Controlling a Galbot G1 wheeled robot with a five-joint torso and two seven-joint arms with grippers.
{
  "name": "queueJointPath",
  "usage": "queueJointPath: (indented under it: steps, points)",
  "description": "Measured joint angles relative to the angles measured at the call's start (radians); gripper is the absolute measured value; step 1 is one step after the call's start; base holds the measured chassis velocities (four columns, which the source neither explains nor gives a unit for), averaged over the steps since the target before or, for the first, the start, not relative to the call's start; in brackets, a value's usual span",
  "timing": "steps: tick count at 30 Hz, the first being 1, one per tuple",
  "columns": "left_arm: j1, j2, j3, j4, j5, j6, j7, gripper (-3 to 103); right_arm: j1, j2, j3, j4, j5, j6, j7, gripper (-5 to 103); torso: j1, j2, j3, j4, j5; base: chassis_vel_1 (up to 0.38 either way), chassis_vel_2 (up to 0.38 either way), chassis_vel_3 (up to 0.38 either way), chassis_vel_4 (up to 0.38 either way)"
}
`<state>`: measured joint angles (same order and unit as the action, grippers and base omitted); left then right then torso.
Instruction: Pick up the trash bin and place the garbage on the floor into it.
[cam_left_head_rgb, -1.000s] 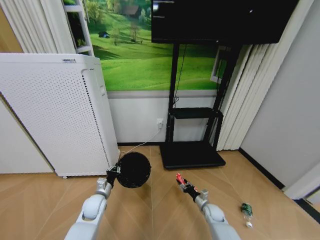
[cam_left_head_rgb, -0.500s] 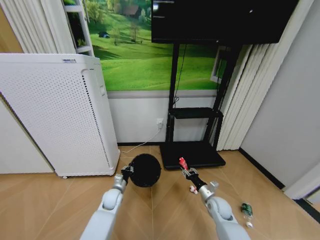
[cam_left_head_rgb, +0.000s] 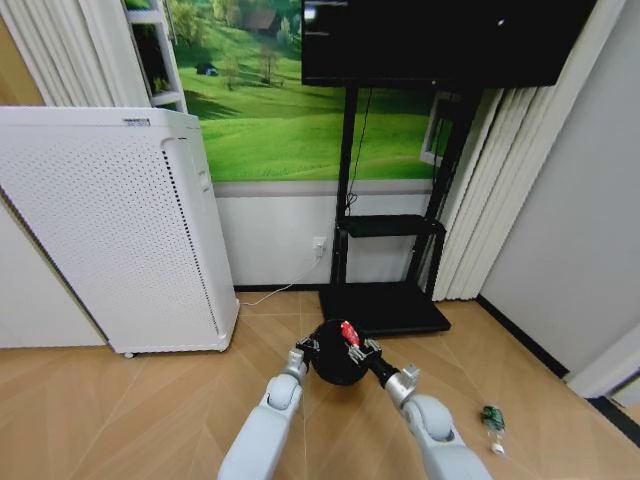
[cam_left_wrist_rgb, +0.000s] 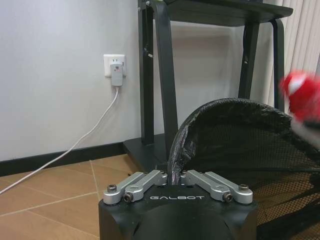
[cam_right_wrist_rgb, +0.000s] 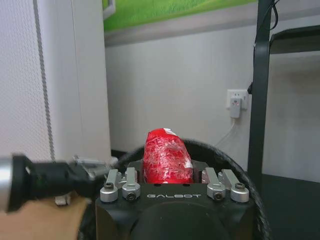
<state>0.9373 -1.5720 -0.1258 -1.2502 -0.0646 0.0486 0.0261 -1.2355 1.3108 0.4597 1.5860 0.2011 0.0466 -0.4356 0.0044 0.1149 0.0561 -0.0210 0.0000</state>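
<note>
My left gripper (cam_left_head_rgb: 304, 352) is shut on the rim of the black mesh trash bin (cam_left_head_rgb: 336, 354), holding it off the floor (cam_left_head_rgb: 120, 420) with its mouth turned toward me; in the left wrist view the trash bin (cam_left_wrist_rgb: 240, 145) rises just past the left gripper (cam_left_wrist_rgb: 177, 176). My right gripper (cam_left_head_rgb: 354, 349) is opening around a crushed red can (cam_left_head_rgb: 349, 333) over the bin's mouth. The right wrist view has the red can (cam_right_wrist_rgb: 167, 156) upright between the jaws with the bin rim (cam_right_wrist_rgb: 225, 160) behind it. A green bottle (cam_left_head_rgb: 493, 420) lies on the floor at the right.
A tall white perforated appliance (cam_left_head_rgb: 110, 230) stands at the left against the wall. A black TV stand (cam_left_head_rgb: 385, 305) with a flat base sits just behind the bin. A white cable (cam_left_wrist_rgb: 75, 145) runs from a wall socket. A grey wall (cam_left_head_rgb: 570, 250) closes the right side.
Both arms have swung inward: the left carried the bin rightward to the middle, and the right brought the red can left and up over the bin's mouth.
</note>
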Motion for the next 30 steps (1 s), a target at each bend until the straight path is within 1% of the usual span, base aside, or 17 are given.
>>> queueJointPath:
  steps: [1, 6, 8, 9, 10, 13, 14, 16, 17, 18, 19, 20, 21, 23, 24, 27, 30]
  points:
    - [0.002, 0.004, -0.001, -0.005, 0.0, 0.0, 0.0, 3, 0.012, 0.004, -0.007, -0.027, -0.032, 0.022, 0.023, 60, 0.0, 0.0, 0.0, 0.0, 0.0003, 0.0, 0.0, 0.0, 0.0]
    - [0.003, 0.009, -0.008, -0.007, -0.001, 0.0, 0.0, 3, 0.025, 0.009, -0.01, -0.044, -0.105, 0.026, 0.034, 71, 0.0, 0.0, 0.0, 0.0001, 0.0001, 0.0, 0.0, 0.0, 0.0]
    - [0.002, 0.01, -0.011, -0.007, -0.002, 0.0, 0.0, 3, 0.026, 0.009, -0.014, -0.037, -0.127, 0.023, 0.038, 81, 0.0, 0.0, 0.0, -0.0001, 0.0, 0.0, 0.0, 0.0, 0.0]
    - [0.002, 0.01, -0.011, -0.007, -0.002, 0.0, 0.0, 3, 0.026, 0.009, -0.014, -0.037, -0.127, 0.023, 0.038, 81, 0.0, 0.0, 0.0, -0.0001, 0.0, 0.0, 0.0, 0.0, 0.0]
    - [0.002, 0.011, -0.011, -0.007, -0.002, 0.0, 0.0, 3, 0.026, 0.009, -0.012, -0.029, -0.127, 0.019, 0.047, 86, 0.0, 0.0, 0.0, -0.0001, 0.0, 0.0, 0.0, 0.0, 0.0]
    - [0.007, 0.022, -0.014, -0.026, -0.009, 0.005, 0.001, 3, 0.01, 0.001, 0.028, 0.018, -0.066, -0.025, 0.103, 99, 0.0, 0.0, 0.0, -0.0002, 0.0, 0.0, 0.0, 0.0, 0.0]
    - [0.007, 0.022, -0.014, -0.026, -0.009, 0.005, 0.001, 3, 0.01, 0.001, 0.028, 0.018, -0.066, -0.025, 0.103, 99, 0.0, 0.0, 0.0, -0.0002, 0.0, 0.0, 0.0, 0.0, 0.0]
    - [0.018, 0.041, -0.015, -0.05, -0.017, 0.01, 0.0, 3, -0.009, -0.029, 0.076, 0.05, 0.014, -0.044, 0.12, 100, 0.0, 0.0, 0.0, -0.0002, 0.0, 0.0, 0.0, 0.0, 0.0]
    - [0.018, 0.041, -0.015, -0.05, -0.017, 0.01, 0.0, 3, -0.009, -0.029, 0.076, 0.05, 0.014, -0.044, 0.12, 100, 0.0, 0.0, 0.0, -0.0002, 0.0, 0.0, 0.0, 0.0, 0.0]
    - [0.025, 0.052, -0.015, -0.064, -0.022, 0.013, 0.0, 3, -0.019, -0.056, 0.093, 0.059, 0.065, -0.051, 0.134, 100, 0.0, 0.0, 0.0, -0.0002, 0.0, 0.0, 0.0, 0.0, 0.0]
    - [0.025, 0.052, -0.015, -0.064, -0.022, 0.013, 0.0, 3, -0.019, -0.056, 0.093, 0.059, 0.065, -0.051, 0.134, 100, 0.0, 0.0, 0.0, -0.0002, 0.0, 0.0, 0.0, 0.0, 0.0]
    - [0.032, 0.063, -0.015, -0.081, -0.028, 0.018, 0.0, 3, -0.029, -0.089, 0.101, 0.061, 0.123, -0.054, 0.145, 100, 0.0, 0.0, 0.0, -0.0002, 0.0001, 0.0, 0.0, 0.0, 0.0]
    - [0.042, 0.08, -0.013, -0.108, -0.04, 0.025, -0.001, 3, -0.041, -0.157, 0.101, 0.059, 0.205, -0.055, 0.15, 100, 0.0, 0.0, 0.0, -0.0003, 0.0004, 0.0, 0.0, 0.0, 0.0]
    - [0.052, 0.099, -0.008, -0.137, -0.052, 0.031, -0.003, 3, -0.051, -0.25, 0.086, 0.043, 0.268, -0.037, 0.134, 100, 0.0, 0.0, 0.0, -0.0001, -0.0002, 0.0, 0.0, 0.0, 0.0]
    - [0.052, 0.099, -0.008, -0.137, -0.052, 0.031, -0.003, 3, -0.051, -0.25, 0.086, 0.043, 0.268, -0.037, 0.134, 100, 0.0, 0.0, 0.0, -0.0001, -0.0002, 0.0, 0.0, 0.0, 0.0]
    - [0.068, 0.131, 0.003, -0.185, -0.083, 0.049, -0.002, 3, -0.04, -0.351, 0.049, -0.027, 0.275, 0.035, 0.08, 100, 0.0, 0.0, 0.0, -0.0003, 0.0002, 0.0, 0.0, 0.0, 0.0]
    - [0.073, 0.144, 0.005, -0.204, -0.101, 0.058, -0.006, 3, -0.024, -0.373, 0.029, -0.069, 0.261, 0.06, 0.068, 100, 0.0, 0.0, 0.0, 0.0001, 0.0, 0.0, 0.0, 0.0, 0.0]
